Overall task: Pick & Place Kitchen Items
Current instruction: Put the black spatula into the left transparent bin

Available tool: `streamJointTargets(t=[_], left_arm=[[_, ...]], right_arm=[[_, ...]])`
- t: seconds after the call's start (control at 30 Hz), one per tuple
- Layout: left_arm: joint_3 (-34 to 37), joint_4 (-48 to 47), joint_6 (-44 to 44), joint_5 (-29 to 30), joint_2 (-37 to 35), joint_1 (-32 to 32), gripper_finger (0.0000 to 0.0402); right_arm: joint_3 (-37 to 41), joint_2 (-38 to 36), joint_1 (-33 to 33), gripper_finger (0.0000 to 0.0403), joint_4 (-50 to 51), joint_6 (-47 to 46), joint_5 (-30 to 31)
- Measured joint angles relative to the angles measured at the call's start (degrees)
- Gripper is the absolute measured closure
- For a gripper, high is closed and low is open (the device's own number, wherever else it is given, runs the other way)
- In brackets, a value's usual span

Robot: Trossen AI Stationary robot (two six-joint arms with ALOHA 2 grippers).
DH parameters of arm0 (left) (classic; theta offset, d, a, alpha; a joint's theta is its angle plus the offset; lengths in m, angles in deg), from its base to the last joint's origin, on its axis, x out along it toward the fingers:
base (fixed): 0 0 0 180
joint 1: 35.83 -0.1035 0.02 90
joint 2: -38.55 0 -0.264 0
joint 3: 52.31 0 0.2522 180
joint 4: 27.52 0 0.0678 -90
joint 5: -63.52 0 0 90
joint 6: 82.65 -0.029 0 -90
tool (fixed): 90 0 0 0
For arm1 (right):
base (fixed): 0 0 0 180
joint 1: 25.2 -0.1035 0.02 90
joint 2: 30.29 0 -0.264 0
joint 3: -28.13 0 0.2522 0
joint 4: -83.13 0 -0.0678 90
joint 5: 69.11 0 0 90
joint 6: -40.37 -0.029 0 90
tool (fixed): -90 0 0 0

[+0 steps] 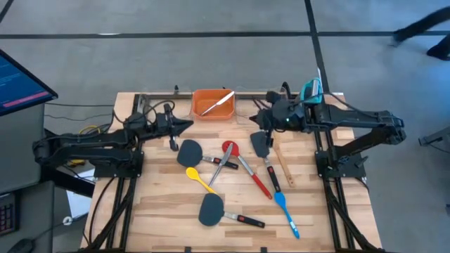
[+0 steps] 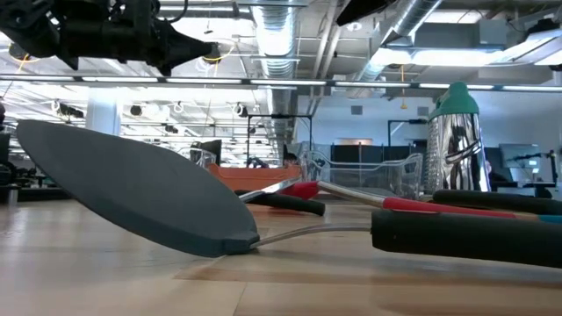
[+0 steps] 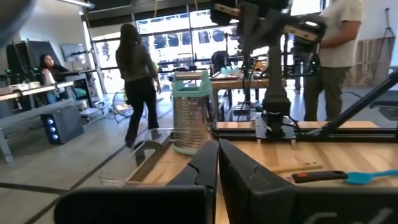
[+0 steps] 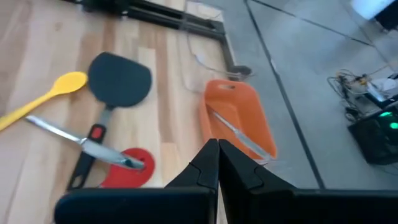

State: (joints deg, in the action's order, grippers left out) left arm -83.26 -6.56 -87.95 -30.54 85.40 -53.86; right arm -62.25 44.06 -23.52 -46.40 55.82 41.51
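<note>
We find the kitchen items scattered on the slatted wooden table [image 1: 169,211]: three flat black spatulas [image 1: 190,152], a round red spoon [image 1: 230,148], a slim yellow spoon [image 1: 200,180], a blue spoon [image 1: 284,205], a wooden fork [image 1: 283,167] and a shiny metal knife [image 1: 223,167]. The orange rectangular bin [image 1: 213,103] at the table's far edge holds one metal utensil lying slantwise. A ribbed metal grater [image 3: 189,121] stands upright. The left gripper [image 1: 187,124] and the right gripper [image 1: 254,121] hover beside the bin, fingers pressed together, holding nothing
</note>
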Motion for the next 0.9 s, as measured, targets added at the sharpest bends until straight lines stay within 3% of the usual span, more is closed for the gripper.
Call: streamJointTargets(t=[0.1,0.3,0.67,0.9], left_arm=[[0.0,0.02,-0.01,-0.01,0.0,1.23,0.04],[0.0,-0.19,-1.6,-0.01,0.0,3.37,0.04],[0.0,-4.3,-1.72,-0.02,0.0,5.82,0.04],[0.0,-5.34,-1.23,-0.05,0.0,7.36,0.04]], right_arm=[[0.26,0.0,1.01,0.0403,-1.55,0.5,-1.66],[7.82,-2.27,2.24,0.0403,-15.55,5.32,-5.9],[25.21,-5.53,3.66,0.0403,-32.01,-1.65,-9.28],[28.06,-1.0,1.34,0.0403,-36.02,-4.88,-9.4]])
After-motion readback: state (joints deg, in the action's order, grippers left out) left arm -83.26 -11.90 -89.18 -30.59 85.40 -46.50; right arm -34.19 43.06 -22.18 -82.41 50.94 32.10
